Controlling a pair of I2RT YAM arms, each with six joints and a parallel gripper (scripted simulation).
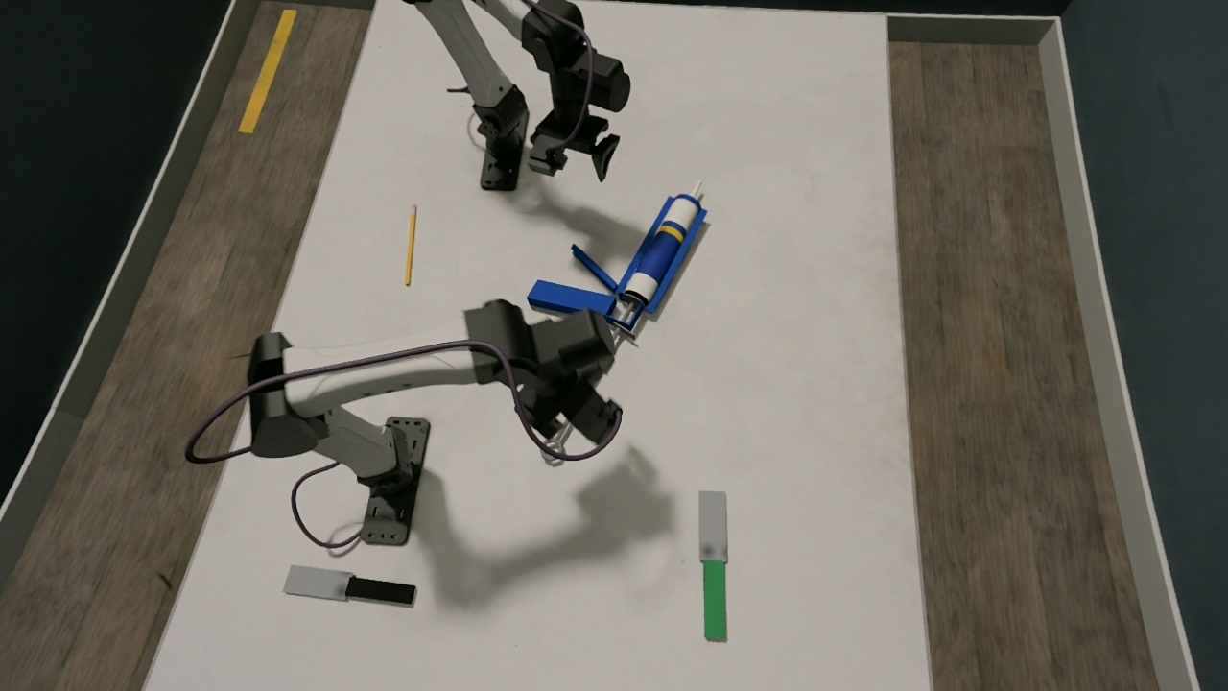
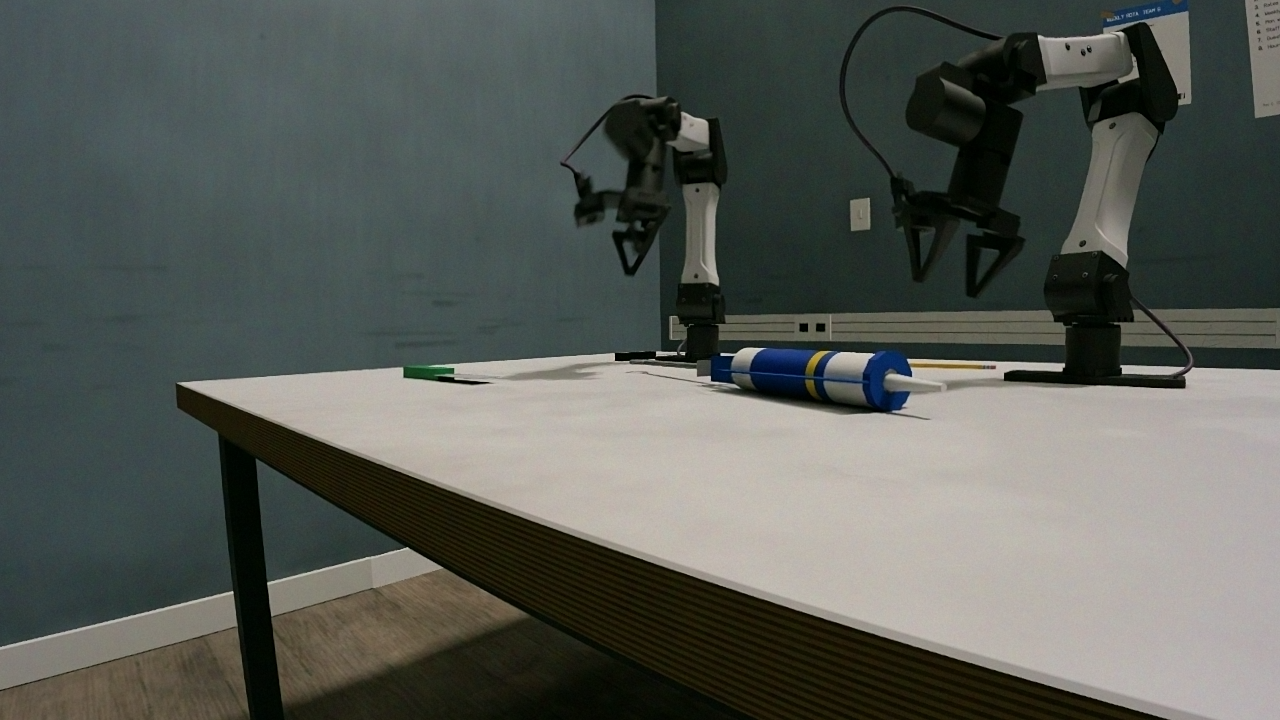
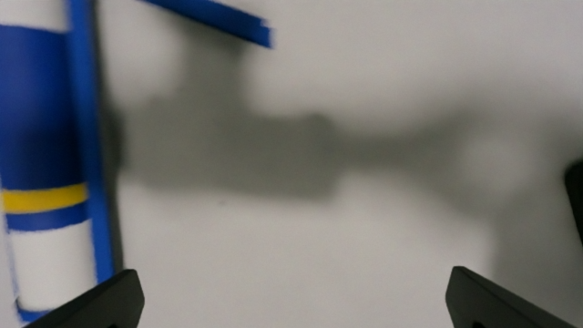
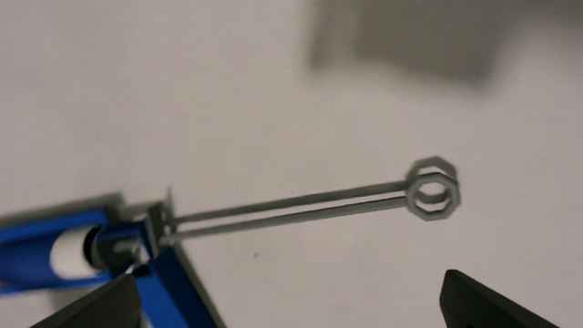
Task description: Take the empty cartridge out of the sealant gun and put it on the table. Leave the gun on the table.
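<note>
The blue sealant gun (image 1: 566,297) (image 3: 86,114) (image 4: 168,287) lies on its side on the table. The white and blue cartridge (image 1: 659,249) (image 2: 778,371) (image 3: 38,114) (image 4: 68,255) with a yellow band sits in its cradle, nozzle poking out of the front. The grey rod (image 4: 291,219) sticks out behind the gun and ends in a ring; whether its front reaches into the cartridge is unclear. My left gripper (image 1: 573,172) (image 2: 947,284) (image 3: 293,282) is open and empty, above the table on the trigger side of the cartridge. My right gripper (image 4: 289,286) is open and empty above the rod; its fingertips are mostly hidden in the top view.
A pencil (image 1: 410,245) lies between the arm bases, on the handle's side. A green-handled scraper (image 1: 714,601) (image 2: 427,371) and a black-handled scraper (image 1: 380,590) lie beyond the rod's ring. The table (image 1: 798,344) extends past the cradle's far side to its long edge.
</note>
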